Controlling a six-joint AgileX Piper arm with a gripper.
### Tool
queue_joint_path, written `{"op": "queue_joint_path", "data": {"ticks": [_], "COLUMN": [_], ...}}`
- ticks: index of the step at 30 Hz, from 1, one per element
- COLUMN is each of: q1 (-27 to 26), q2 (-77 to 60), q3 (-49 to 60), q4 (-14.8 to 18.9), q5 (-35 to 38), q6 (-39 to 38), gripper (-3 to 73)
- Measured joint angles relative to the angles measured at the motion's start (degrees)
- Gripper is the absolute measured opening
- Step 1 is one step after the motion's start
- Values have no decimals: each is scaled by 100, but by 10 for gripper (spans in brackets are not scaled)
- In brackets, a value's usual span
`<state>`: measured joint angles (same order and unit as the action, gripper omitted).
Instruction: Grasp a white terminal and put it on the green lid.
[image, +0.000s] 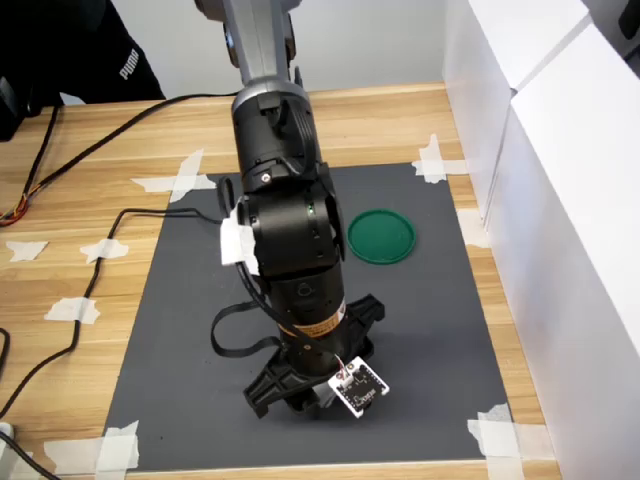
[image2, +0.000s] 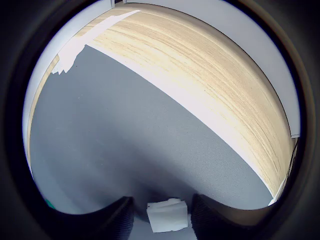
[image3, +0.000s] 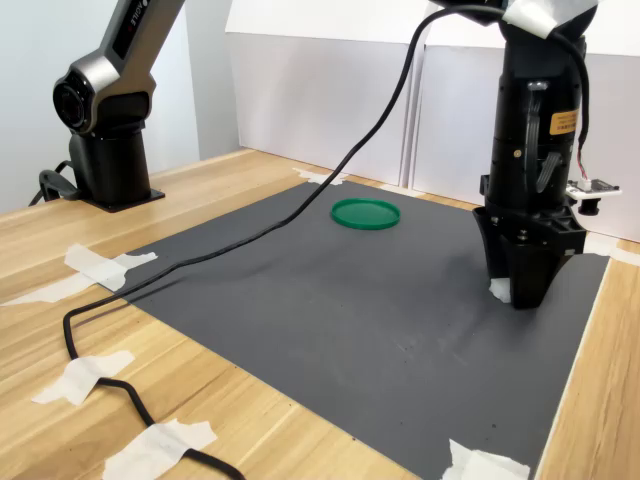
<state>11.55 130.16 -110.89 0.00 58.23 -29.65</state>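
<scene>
My gripper (image2: 167, 220) down on mat (image3: 330, 290) — fingers (image2: 112, 217) straddling terminal (image2: 168, 221), narrow gaps either side, not clamped. Lid (image: 381, 236) well apart — bare.

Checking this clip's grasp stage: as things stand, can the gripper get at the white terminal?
Probably yes. In the wrist view the white terminal sits between the two fingers of the gripper, which is down at the mat; nothing lies between them. Whether the fingers touch it yet is unclear.

One white terminal (image2: 168, 215), one green lid (image: 381, 236), one gray mat (image: 420, 340).
</scene>
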Motion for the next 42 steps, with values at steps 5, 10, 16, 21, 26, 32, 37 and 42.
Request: {"op": "queue_joint_path", "data": {"ticks": [5, 10, 16, 21, 26, 32, 37, 42], "q1": [0, 0, 0, 0, 0, 0, 0, 0], "q2": [6, 11, -121, -510, -1028, -1696, -2168, -2803], "q3": [0, 0, 0, 0, 0, 0, 299, 1343], "q4": [69, 77, -66, -86, 149, 671, 723, 709], "q5": [66, 74, 77, 357, 627, 1140, 1169, 1095], "q6": [5, 44, 117, 242, 191, -196, -395, -664], "gripper": [347, 272, 272, 272, 272, 272, 272, 272]}}
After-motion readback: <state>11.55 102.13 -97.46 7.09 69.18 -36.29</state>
